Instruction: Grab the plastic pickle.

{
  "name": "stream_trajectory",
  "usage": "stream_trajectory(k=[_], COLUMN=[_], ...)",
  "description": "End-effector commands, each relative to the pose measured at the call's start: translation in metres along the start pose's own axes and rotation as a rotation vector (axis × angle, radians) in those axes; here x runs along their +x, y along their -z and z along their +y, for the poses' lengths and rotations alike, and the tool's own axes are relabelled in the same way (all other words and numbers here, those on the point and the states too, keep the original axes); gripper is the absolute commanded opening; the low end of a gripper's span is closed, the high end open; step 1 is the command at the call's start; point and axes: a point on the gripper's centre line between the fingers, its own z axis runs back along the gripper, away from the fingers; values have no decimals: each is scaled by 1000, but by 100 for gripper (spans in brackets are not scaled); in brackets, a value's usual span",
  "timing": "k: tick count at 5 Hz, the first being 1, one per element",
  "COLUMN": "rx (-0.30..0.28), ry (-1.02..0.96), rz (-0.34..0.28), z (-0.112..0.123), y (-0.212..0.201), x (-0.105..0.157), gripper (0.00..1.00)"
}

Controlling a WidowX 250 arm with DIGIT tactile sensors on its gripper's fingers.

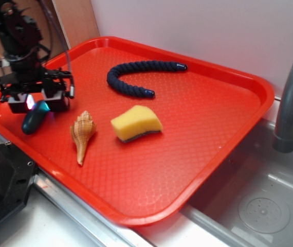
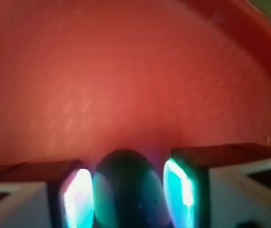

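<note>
The plastic pickle [image 1: 33, 119], a small dark teal oblong, lies at the left end of the red tray [image 1: 198, 134]. My gripper [image 1: 38, 104] is down over its upper end. In the wrist view the pickle [image 2: 126, 183] fills the gap between the two lit pads, the left pad [image 2: 80, 199] and the right pad [image 2: 179, 190] both pressed against its sides. The gripper [image 2: 128, 192] is shut on the pickle. The pickle's lower end still looks to be on the tray floor.
A tan seashell [image 1: 82, 135] lies just right of the pickle, then a yellow sponge [image 1: 135, 123]. A dark-blue braided rope [image 1: 131, 82] curves at the back. A grey faucet [image 1: 290, 98] and a sink [image 1: 259, 206] are to the right of the tray.
</note>
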Motion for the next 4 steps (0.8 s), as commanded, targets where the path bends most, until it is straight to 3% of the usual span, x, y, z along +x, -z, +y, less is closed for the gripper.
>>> stream_trajectory(k=[1, 2, 3, 4], rx=[-115, -99, -148, -151], ry=[485, 666, 780, 753], rz=[-29, -73, -181, -222], z=[-22, -32, -36, -28], y=[-112, -164, -192, -214], x=[-2, -2, -1, 4], gripper=[0, 0, 0, 0])
